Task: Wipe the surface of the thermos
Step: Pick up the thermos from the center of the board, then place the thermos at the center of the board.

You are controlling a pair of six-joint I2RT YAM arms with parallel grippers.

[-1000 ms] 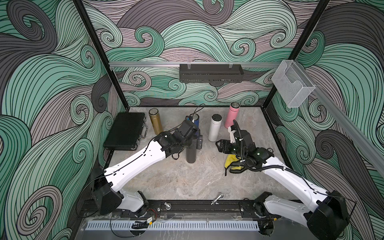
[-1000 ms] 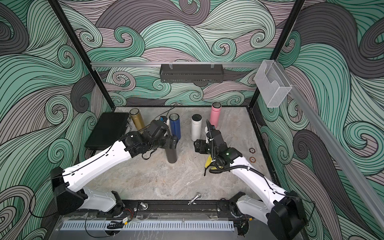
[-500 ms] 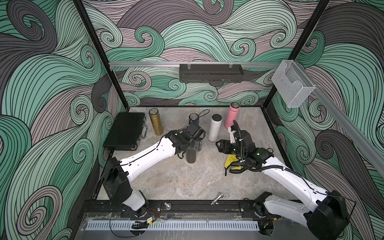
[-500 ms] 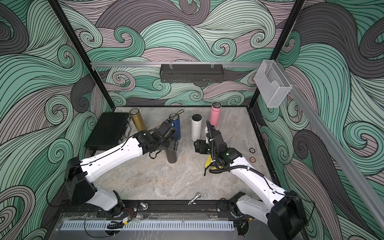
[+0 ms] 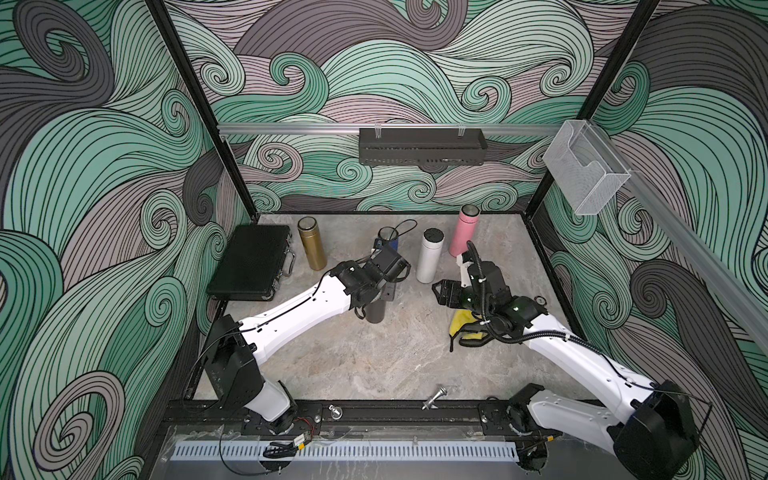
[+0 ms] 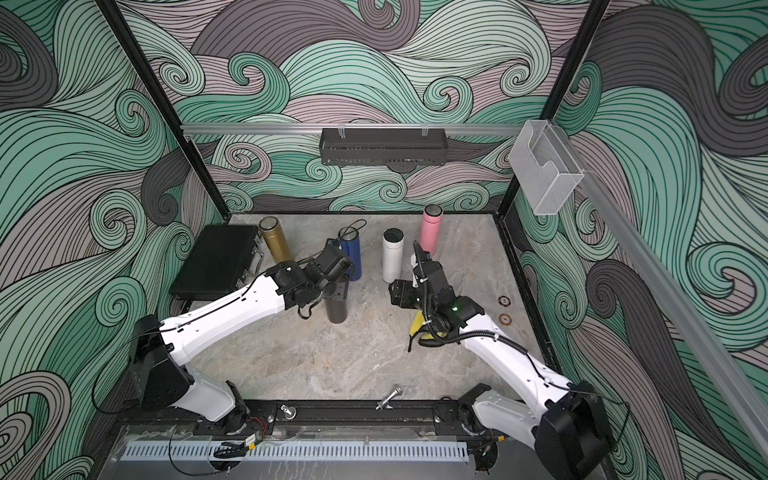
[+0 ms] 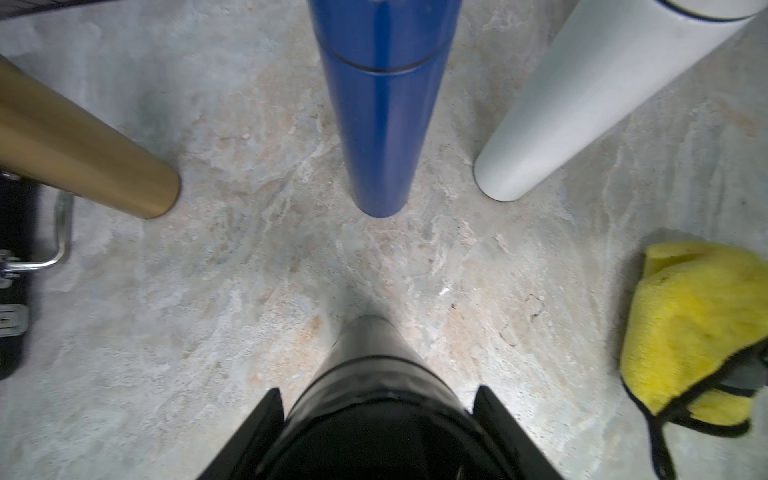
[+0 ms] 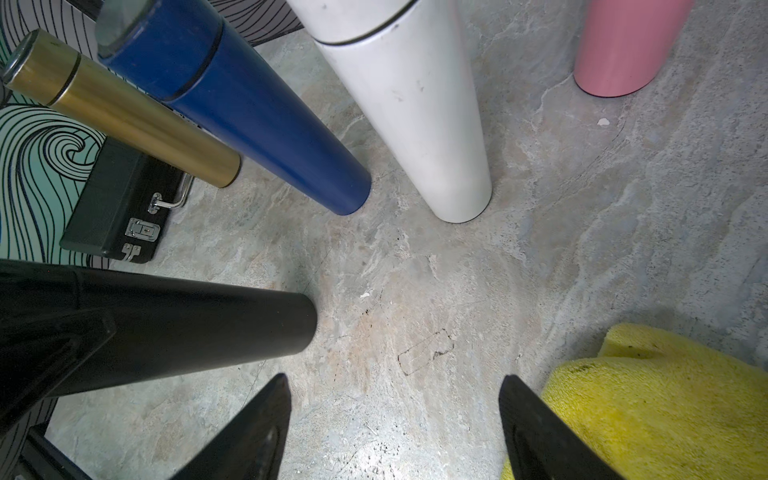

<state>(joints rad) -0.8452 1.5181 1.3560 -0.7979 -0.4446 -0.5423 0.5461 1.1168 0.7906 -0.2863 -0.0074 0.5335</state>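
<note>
Left pincer (image 7: 378,395) is clamped on the upright black thermos (image 5: 375,312). Right pincer (image 8: 395,380) stands wide, holding nothing, above the table (image 8: 561,249), just beside the yellow cloth (image 8: 656,411).

On my table (image 5: 374,361), four thermoses stand in a row near the back wall: the leftmost thermos (image 5: 311,247), second thermos (image 6: 351,255), third thermos (image 5: 429,259) and rightmost thermos (image 5: 464,232), which sits a little further back. A case (image 5: 249,262) lies flat at the left edge, just beside the leftmost thermos. The front thermos (image 5: 375,311) stands upright before the second thermos, with my left gripper (image 7: 378,397) around its top. My right gripper (image 8: 395,382) hangs over the table before the third thermos, between the front thermos and a cloth (image 7: 698,324) lying to its right. Two rings (image 6: 504,300) lie near the right edge, and a bolt (image 5: 434,397) lies by the front rail.
</note>
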